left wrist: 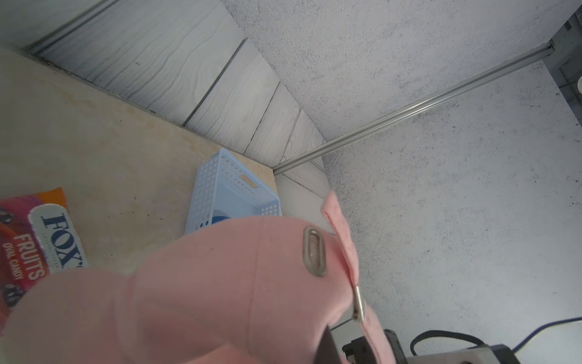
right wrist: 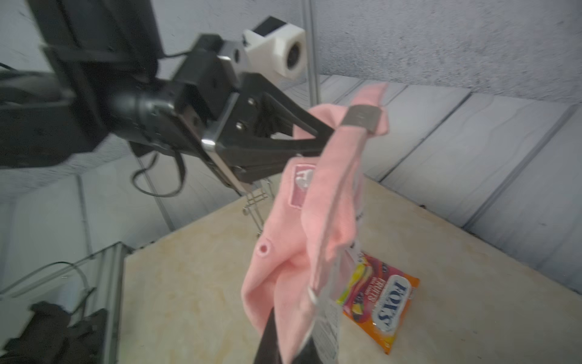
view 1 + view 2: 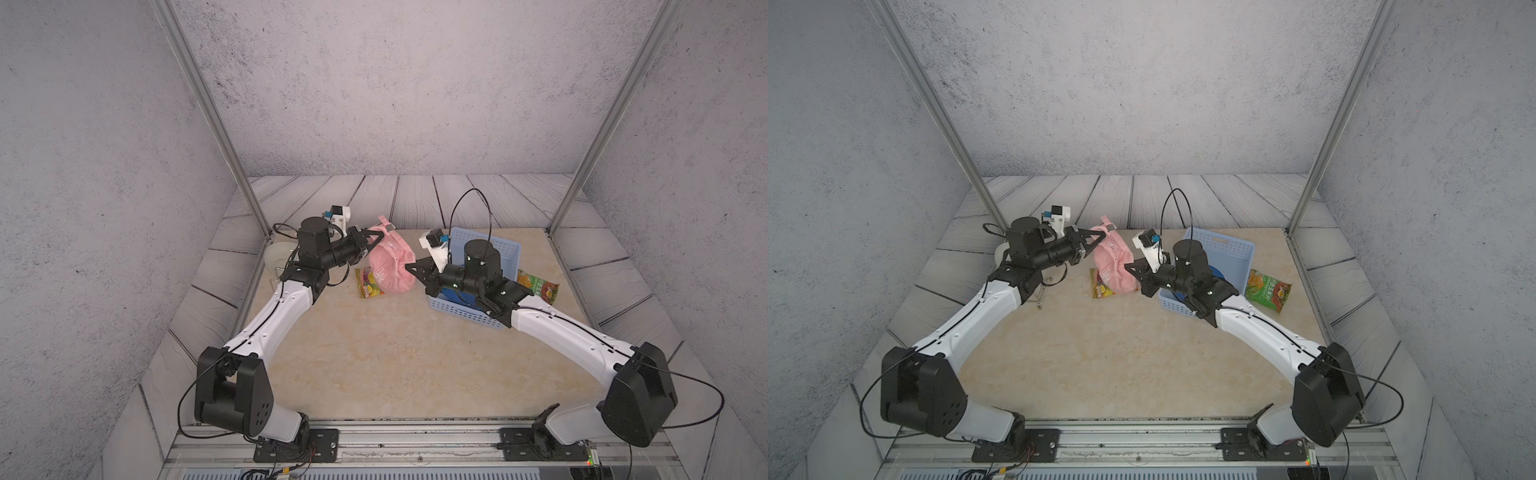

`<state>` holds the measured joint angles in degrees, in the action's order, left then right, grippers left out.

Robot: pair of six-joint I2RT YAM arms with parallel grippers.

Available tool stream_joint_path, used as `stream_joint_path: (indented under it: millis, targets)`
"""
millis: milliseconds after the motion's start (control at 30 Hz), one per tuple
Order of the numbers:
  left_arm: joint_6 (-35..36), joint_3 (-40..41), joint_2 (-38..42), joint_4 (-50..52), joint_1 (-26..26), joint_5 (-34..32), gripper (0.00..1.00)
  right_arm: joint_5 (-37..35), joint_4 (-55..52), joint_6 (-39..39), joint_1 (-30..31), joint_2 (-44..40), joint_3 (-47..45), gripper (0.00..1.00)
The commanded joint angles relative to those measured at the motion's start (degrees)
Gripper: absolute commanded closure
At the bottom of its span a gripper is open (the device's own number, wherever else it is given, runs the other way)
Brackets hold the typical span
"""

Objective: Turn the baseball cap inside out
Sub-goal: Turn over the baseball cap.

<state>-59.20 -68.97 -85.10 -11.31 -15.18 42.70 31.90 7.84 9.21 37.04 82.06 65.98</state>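
Left fingers [image 2: 277,147] are clamping the pink baseball cap [image 3: 388,266] by its back strap while right fingers [image 3: 419,272] are pinching its rim, suspending it above the desk [image 3: 374,353], apparently stretching the crown open for inversion.

We see the baseball cap [image 3: 390,266] slung between the left gripper [image 3: 380,235] and the right gripper [image 3: 409,266], caught at both tips; left gripper at the cap's strap end, higher and farther back; right gripper at its lower edge, nearer; candy bag [image 3: 368,286] flat on the table [image 3: 395,353], under the cap, below both grippers; basket [image 3: 505,249] behind the right gripper, under its wrist; snack bag [image 3: 540,286] just beside the basket, on the side away from the right gripper.
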Motion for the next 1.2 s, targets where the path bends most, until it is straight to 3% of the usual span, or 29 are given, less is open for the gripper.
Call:
stream_joint_path:
  millis: [0, 133, 300, 400, 500, 633, 833, 933, 1033, 1167]
  targets:
    - [4.27, -2.27, -0.86, -3.66, 0.46, 3.66, 1.00, 20.98, 5.33, 13.59, -0.41, -1.00, 2.50, 1.00]
    - [5.90, -2.39, -3.26, -3.83, 0.50, 3.24, 1.00, 27.68, 24.55, 31.15, -0.65, 1.62, 3.23, 1.00]
    - [5.86, -2.33, -4.95, -4.56, 0.50, 3.79, 1.00, 28.78, 51.50, 51.53, -0.74, 7.21, 4.96, 1.00]
    - [5.87, -2.16, -4.83, -4.52, 0.52, 3.58, 1.00, 29.06, 60.96, 58.39, -0.80, 10.49, 6.49, 1.00]
    - [5.96, -1.69, -3.96, -4.06, 0.58, 2.55, 1.00, 28.34, 56.80, 54.23, -0.95, 10.24, 5.84, 1.00]
    - [5.17, 0.02, -2.07, -3.60, 1.58, 0.21, 1.00, 27.25, 37.50, 37.00, -0.99, 5.52, 5.26, 0.98]
    - [4.48, 1.53, 1.50, -4.99, 2.82, -0.20, 1.00, 20.34, 16.03, 20.37, -1.71, -0.30, 4.69, 0.37]
    - [5.48, 1.66, 3.46, -5.08, 2.96, -0.84, 1.00, 13.86, 11.52, 17.41, -3.14, -2.94, 2.21, 0.18]
    - [6.86, 1.95, 5.00, -5.19, 2.96, -1.05, 1.00, 6.94, 7.66, 14.41, -4.24, -5.59, -0.09, 0.09]
    - [8.05, 2.01, 5.82, -7.89, 2.96, 2.00, 1.00, -3.32, 2.45, 12.26, -4.56, -7.38, -1.25, 0.05]
